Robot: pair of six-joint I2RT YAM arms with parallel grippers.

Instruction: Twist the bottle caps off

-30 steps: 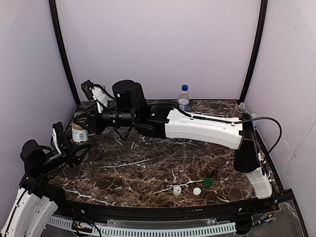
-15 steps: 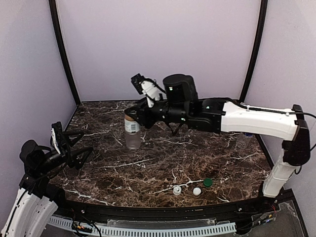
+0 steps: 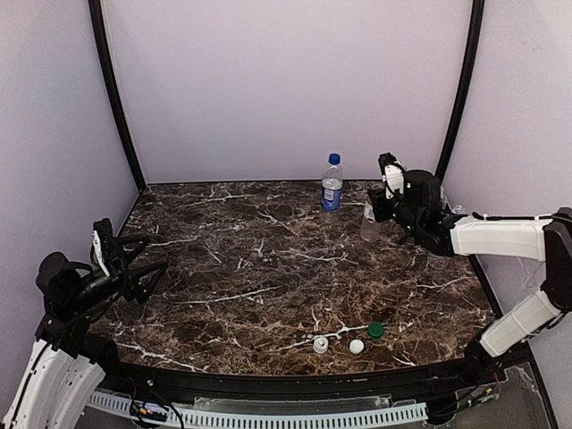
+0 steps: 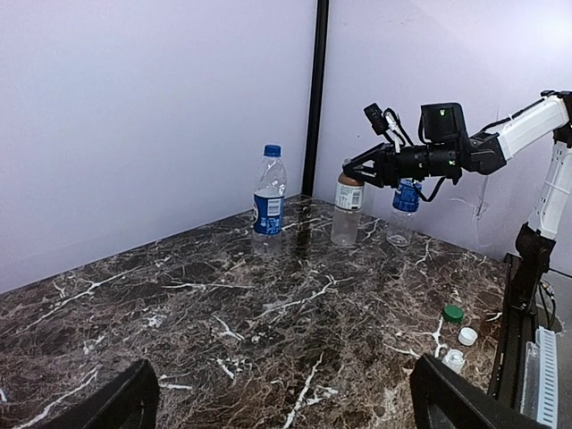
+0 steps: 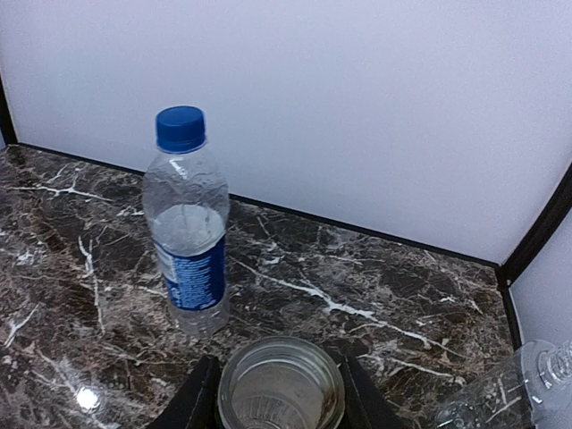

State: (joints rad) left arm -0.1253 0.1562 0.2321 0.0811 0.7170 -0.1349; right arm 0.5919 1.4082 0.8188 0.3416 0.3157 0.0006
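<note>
Bottle caps, taken outward from the right gripper (image 4: 350, 170): its fingers (image 5: 198, 398) are pinched on the top of a tan-label bottle (image 4: 345, 223), whose mouth stands open between them. Down that mouth the bottle looks empty. I cannot tell whether its base rests on the marble table (image 3: 268, 268) or hangs just above it.

Just beside it, toward the right back corner, stands a second bottle (image 4: 402, 213) with a blue label. Its top is hidden behind the gripper in the left wrist view. The right wrist view cuts it off at the frame's edge, showing only a clear shoulder and a ribbed neck.

Further along the back wall a third bottle (image 5: 188, 223) stands upright, clear and blue-labelled, with the blue cap (image 5: 180, 128) on it. Whether it holds water is hard to make out.

Well apart from these, near the table's front edge, three caps lie loose close together: a green cap (image 3: 376, 330), a white cap (image 3: 357, 346) and a pale cap (image 3: 320, 344) too small to tell white from clear.

At the far left the left gripper (image 3: 152, 255) is spread wide, apart from every bottle. Its own camera shows only its finger ends, cut off at the bottom.
</note>
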